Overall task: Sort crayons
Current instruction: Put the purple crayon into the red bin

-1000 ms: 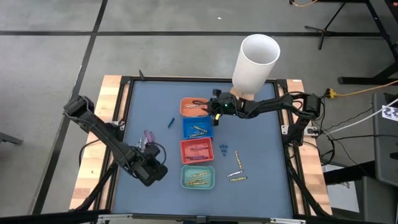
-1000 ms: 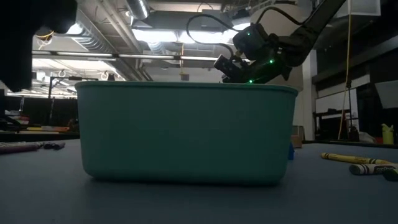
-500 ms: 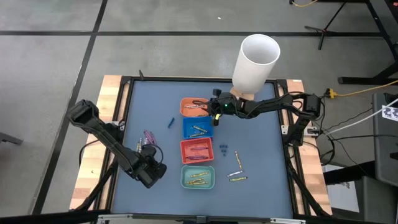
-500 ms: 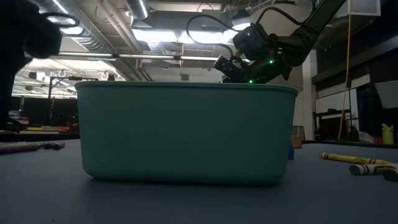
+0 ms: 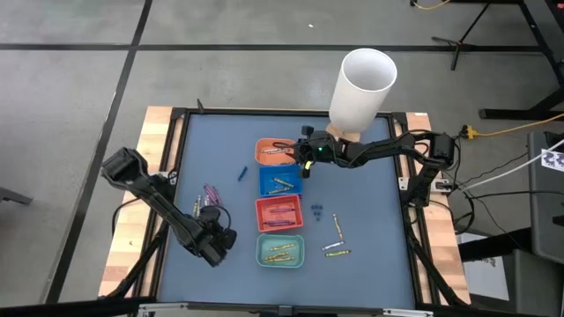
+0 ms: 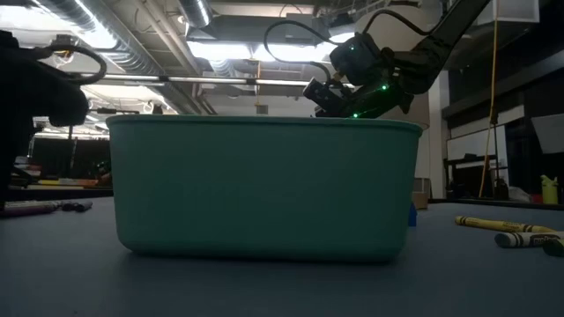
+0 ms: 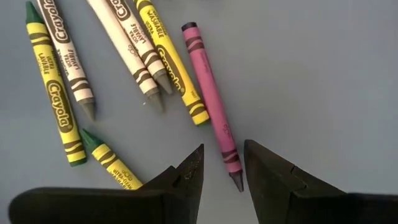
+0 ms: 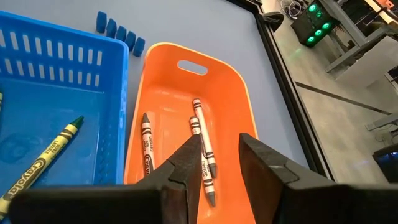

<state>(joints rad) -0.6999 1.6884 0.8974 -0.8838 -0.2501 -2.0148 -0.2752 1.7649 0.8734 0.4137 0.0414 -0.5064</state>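
Left gripper (image 7: 222,163) hovered with its fingers apart and empty, straddling the tip of the pink crayon (image 7: 210,103) just ahead, and you risked it rolling or catching the yellow crayon (image 7: 171,66) close beside it if the jaws closed off-centre.

crayons scattered flat over blue table top and in trays. loose cluster (image 5: 205,197) near left edge: several magenta crayons, beside one of them yellow crayon (image 7: 171,65), three white-wrapped grey-tipped crayons (image 7: 126,43), two yellow green-tipped ones (image 7: 55,96). single blue crayon (image 5: 241,172) apart, left of tray column. few yellow and white crayons (image 5: 335,242) loose right of trays. orange tray holds grey-tipped white crayons (image 8: 204,151); blue tray holds yellow crayon (image 8: 38,165). more in red and teal trays, detail unclear.
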